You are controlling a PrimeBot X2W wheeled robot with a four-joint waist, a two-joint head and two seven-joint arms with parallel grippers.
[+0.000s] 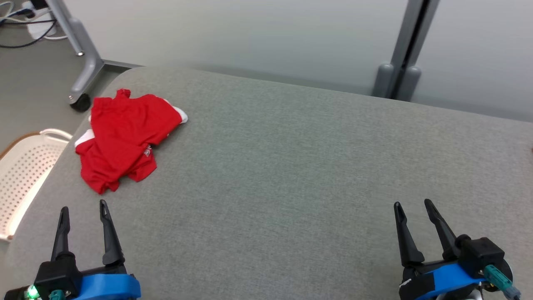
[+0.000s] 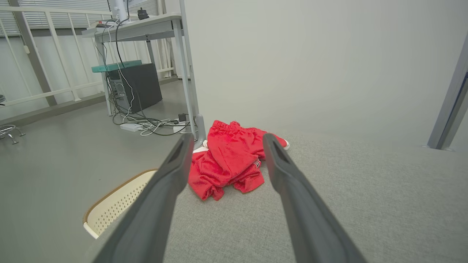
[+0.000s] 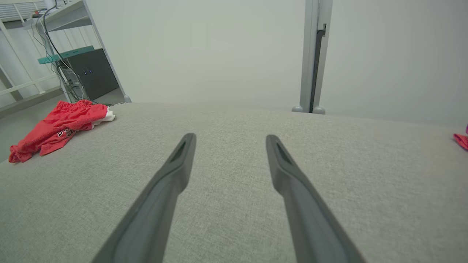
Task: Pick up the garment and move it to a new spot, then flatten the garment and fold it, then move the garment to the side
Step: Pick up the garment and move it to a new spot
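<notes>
Over at the far left corner of the grey cloth-covered table lies a pair of red shorts, rumpled and doubled over on itself, with a bit of white trim poking out at its far right side and again at its left. The shorts sit close to the table's left edge. Just beyond that edge, lower down, stands a cream perforated basket with a brown rim.

Near the front left of the table, the left gripper has its two dark fingers parted and nothing between them. It points towards the shorts but is well short of them; through its own camera the shorts show in the gap between the fingers of the left gripper, with the basket off to the side.

At the front right, well apart from the garment, the right gripper is likewise spread and empty. In its wrist view the right gripper faces bare cloth, with the shorts away at the left.

Behind the table stands a pale wall with a grey post, and past the corner a desk leg on a caster. A dark computer tower sits under the desk amid trailing cables.
</notes>
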